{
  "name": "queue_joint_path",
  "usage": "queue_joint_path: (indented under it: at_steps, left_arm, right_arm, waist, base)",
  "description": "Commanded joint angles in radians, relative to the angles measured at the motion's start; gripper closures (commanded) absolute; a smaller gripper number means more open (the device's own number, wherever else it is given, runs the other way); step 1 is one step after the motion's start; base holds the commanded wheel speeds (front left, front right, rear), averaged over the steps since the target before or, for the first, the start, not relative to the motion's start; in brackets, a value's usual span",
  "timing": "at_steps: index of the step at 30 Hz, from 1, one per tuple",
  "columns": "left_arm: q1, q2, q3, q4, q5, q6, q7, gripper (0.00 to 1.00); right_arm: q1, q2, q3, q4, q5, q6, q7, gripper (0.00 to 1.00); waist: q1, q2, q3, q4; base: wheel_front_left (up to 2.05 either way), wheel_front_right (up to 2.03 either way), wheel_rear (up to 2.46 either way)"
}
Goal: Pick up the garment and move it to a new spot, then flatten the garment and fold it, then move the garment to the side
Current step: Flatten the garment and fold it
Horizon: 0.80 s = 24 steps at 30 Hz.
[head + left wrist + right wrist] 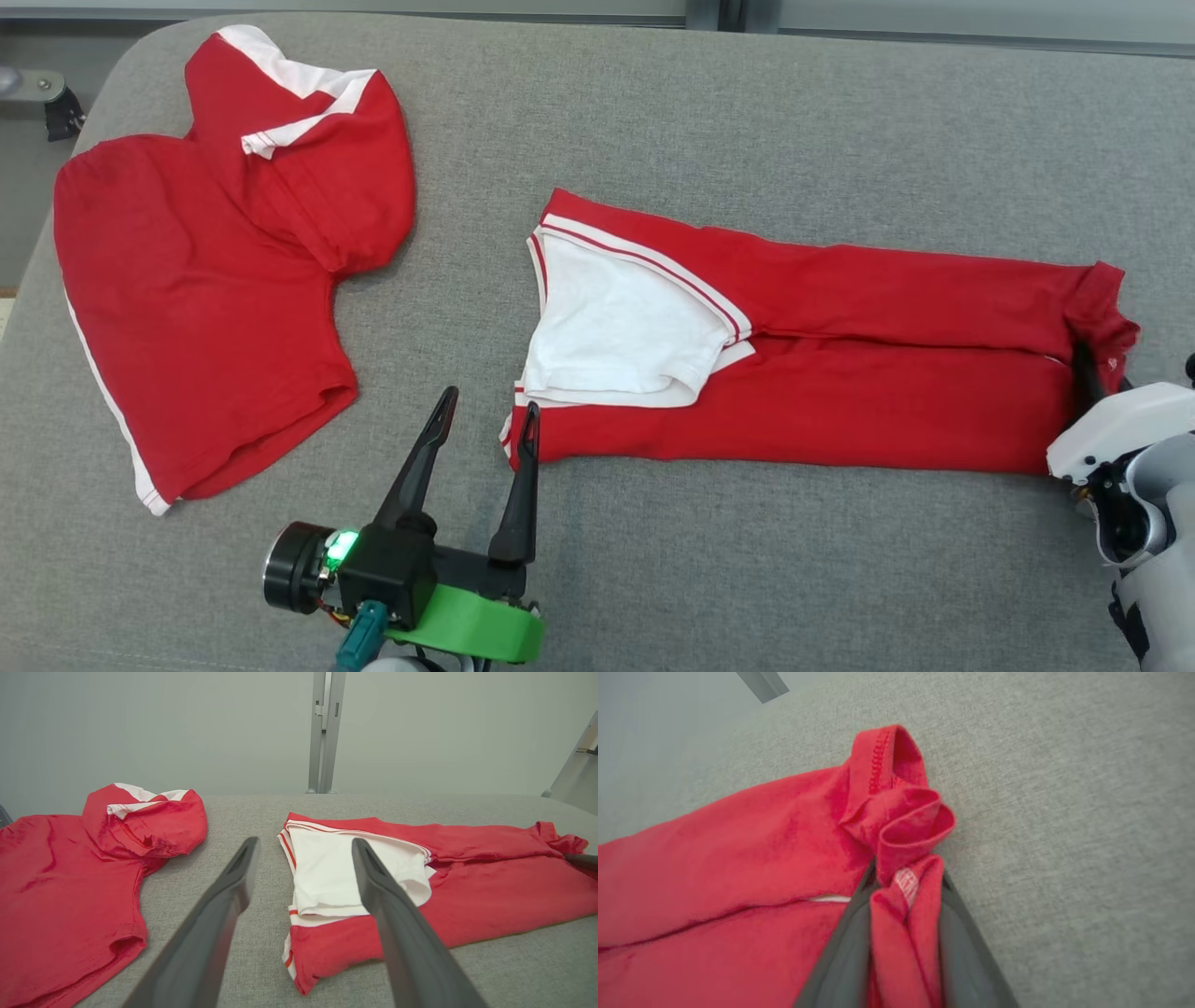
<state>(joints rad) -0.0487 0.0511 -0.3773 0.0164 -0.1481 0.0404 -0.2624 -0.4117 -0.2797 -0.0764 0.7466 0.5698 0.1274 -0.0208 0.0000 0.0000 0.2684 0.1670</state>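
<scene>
Clamping is noted at the right gripper (908, 875): a bunched end of the folded red garment (887, 411) is pinched between its two dark fingers, and a rolled hem (906, 821) is seen just beyond the fingertips. A small pale label (906, 884) is caught in the gathered cloth between the fingers. From that gripper the garment is stretched away as a long narrow band, laid flat on the grey padded table (747, 112).

The left gripper (492, 401) is found released, its fingers spread wide with nothing between them. It is held low over the table at the opposite end of the band. The garment's near corner is located just beside its right fingertip; whether contact is made cannot be told. A white panel (616, 327) edged with red and white stripes is seen just ahead of that finger.

A second red garment (205, 280), crumpled and trimmed in white, is recorded on the other side of the left gripper, apart from its fingers and from the folded piece
</scene>
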Motion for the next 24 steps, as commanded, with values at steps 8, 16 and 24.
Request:
queue_joint_path:
  at_steps: [8, 16, 24]
  left_arm:
    - [0.004, 0.000, 0.013, 0.004, 0.014, 0.002, -0.003, 0.00]
    - [0.021, 0.000, 0.043, 0.029, 0.056, -0.037, -0.003, 0.00]
    - [0.031, 0.000, 0.050, 0.041, 0.052, -0.047, -0.003, 0.00]
  right_arm:
    - [0.040, -0.132, 0.027, 0.057, -0.124, 0.001, -0.112, 1.00]
    - [-0.011, -0.271, -0.010, 0.057, -0.239, 0.002, -0.156, 1.00]
    - [-0.021, -0.218, 0.001, -0.135, -0.202, 0.002, -0.080, 1.00]
  waist:
    - [0.0000, 0.0000, -0.022, -0.054]
    - [0.0000, 0.0000, -0.025, -0.112]
    - [0.0000, 0.0000, -0.047, -0.130]
  base:
    - [0.00, 0.00, 0.00]
    - [0.00, 0.00, 0.00]
    - [0.00, 0.00, 0.00]
